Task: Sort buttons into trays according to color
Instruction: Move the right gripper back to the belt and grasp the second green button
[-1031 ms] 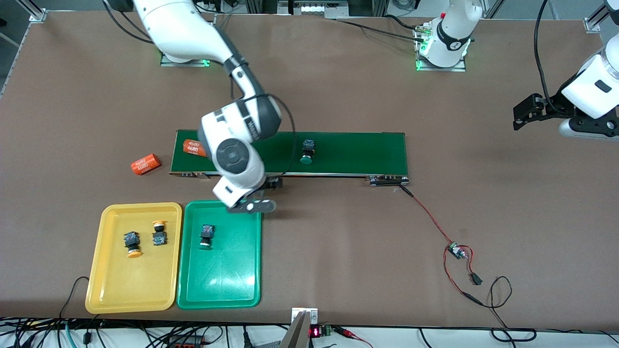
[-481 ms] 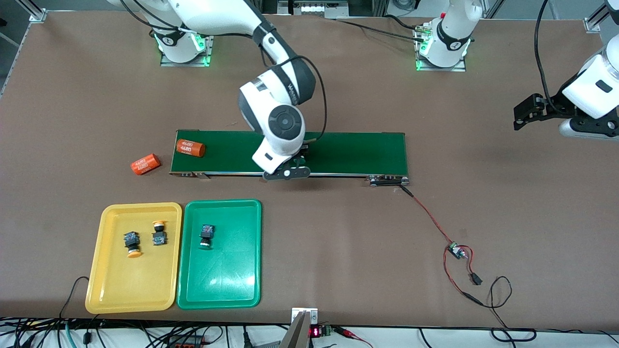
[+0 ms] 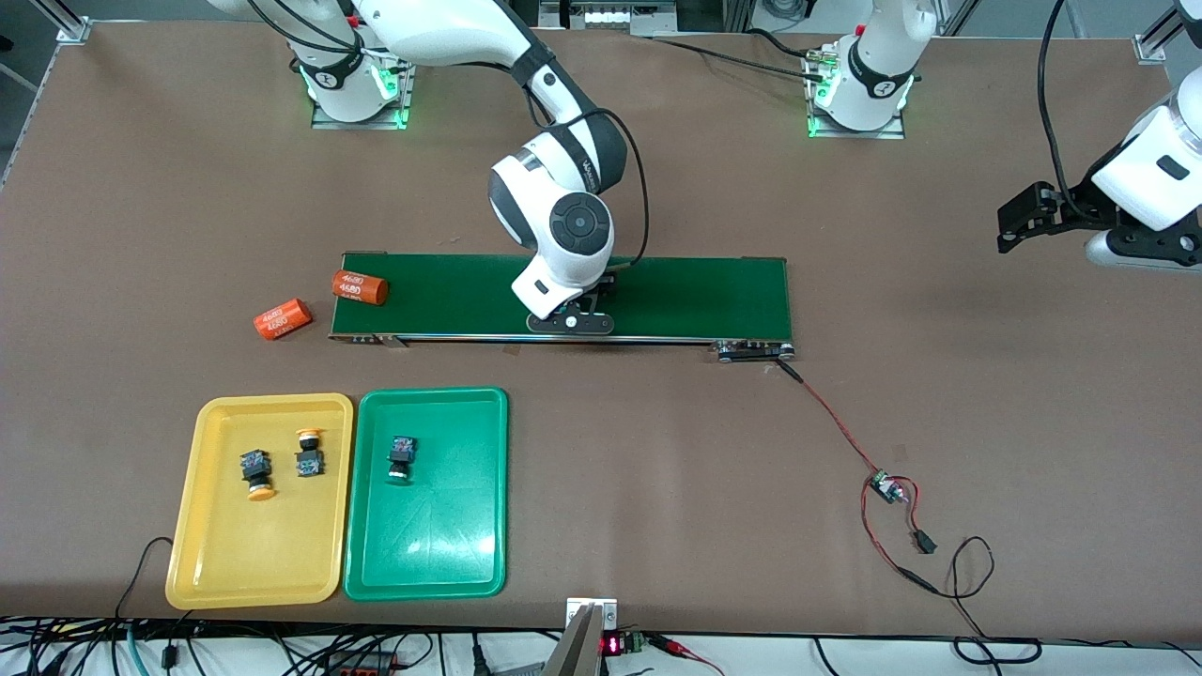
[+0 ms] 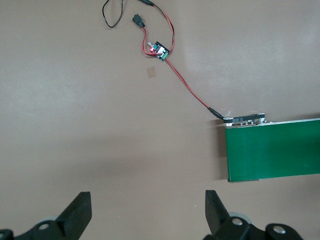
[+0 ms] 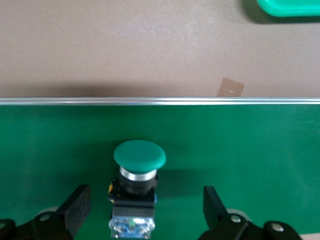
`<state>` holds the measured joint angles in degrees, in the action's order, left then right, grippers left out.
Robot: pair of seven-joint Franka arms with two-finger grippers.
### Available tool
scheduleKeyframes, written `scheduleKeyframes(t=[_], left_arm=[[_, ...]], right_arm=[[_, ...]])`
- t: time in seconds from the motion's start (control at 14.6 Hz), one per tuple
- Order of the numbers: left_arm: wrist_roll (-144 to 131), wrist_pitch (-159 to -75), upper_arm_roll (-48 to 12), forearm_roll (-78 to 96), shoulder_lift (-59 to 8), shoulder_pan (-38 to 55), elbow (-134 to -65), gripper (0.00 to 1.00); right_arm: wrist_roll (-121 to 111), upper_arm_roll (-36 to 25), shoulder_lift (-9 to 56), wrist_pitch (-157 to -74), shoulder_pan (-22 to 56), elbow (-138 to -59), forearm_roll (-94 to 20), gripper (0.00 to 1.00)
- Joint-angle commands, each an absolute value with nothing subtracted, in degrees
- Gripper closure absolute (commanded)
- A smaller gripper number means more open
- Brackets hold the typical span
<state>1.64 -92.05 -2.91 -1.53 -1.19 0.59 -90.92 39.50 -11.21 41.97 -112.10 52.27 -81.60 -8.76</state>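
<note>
Right gripper (image 5: 142,210): hung low over the conveyor belt (image 3: 676,291), its fingers (image 5: 75,205) spread wide on either side of a green-capped button (image 5: 137,185), not touching it.
Button under the right gripper: lay on its side on the belt, green cap (image 5: 140,154) toward the belt's edge nearer the front camera; hidden by the wrist in the front view.
Right arm: reached from its base down to about the middle of the belt's length.
Left gripper (image 4: 145,212): fingers (image 4: 77,212) apart and holding nothing, up in the air over bare table (image 3: 939,376) off the belt's end, at the left arm's end of the table.
Left arm: waited.
Green tray (image 3: 427,573): nearer the front camera than the belt; one green-capped button (image 3: 402,459) in it.
Yellow tray (image 3: 249,577): just beside the green tray, toward the right arm's end; two orange-capped buttons (image 3: 255,472) in it, side by side and close together.
Orange cylinders: one (image 3: 360,287) at the belt's end toward the right arm, overhanging its edge; the other (image 3: 282,319) on the table just off that end.
Wiring: a red lead (image 3: 831,418) ran from the belt's other end to a small circuit board (image 3: 883,487).
</note>
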Motion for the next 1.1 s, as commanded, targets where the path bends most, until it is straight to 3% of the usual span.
scheduleKeyframes(t=[0.0, 0.07, 0.21, 0.41, 0.48, 0.62, 1.03], left_arm=[[2.9, -90.8, -2.9, -2.3, -1.9, 0.4, -89.1, 0.00], [2.8, -90.8, -2.9, -2.3, -1.9, 0.4, -89.0, 0.00], [2.9, -90.8, -2.9, -2.3, -1.9, 0.4, -89.1, 0.00], [2.8, -90.8, -2.9, -2.3, -1.9, 0.4, -89.0, 0.00], [2.8, -90.8, -2.9, -2.3, -1.9, 0.4, -89.1, 0.00], [2.8, -90.8, -2.9, -2.3, -1.9, 0.4, -89.0, 0.00], [2.8, -90.8, -2.9, -2.4, -1.9, 0.4, -89.0, 0.00]], right_arm=[[40.8, -11.3, 40.5, -114.0, 52.7, -84.5, -8.6, 0.01], [40.8, -11.3, 40.5, -114.0, 52.6, -84.4, -8.7, 0.33], [40.7, -11.3, 40.5, -114.0, 52.2, -84.2, -8.6, 0.69], [39.8, -11.4, 40.5, -114.1, 51.5, -84.0, -8.6, 0.95], [39.7, -11.4, 40.5, -114.1, 50.9, -83.8, -8.6, 0.99], [39.5, -11.6, 40.4, -114.0, 49.8, -83.3, -8.4, 1.00], [35.0, -12.8, 44.0, -114.1, 40.0, -70.8, -8.2, 1.00]])
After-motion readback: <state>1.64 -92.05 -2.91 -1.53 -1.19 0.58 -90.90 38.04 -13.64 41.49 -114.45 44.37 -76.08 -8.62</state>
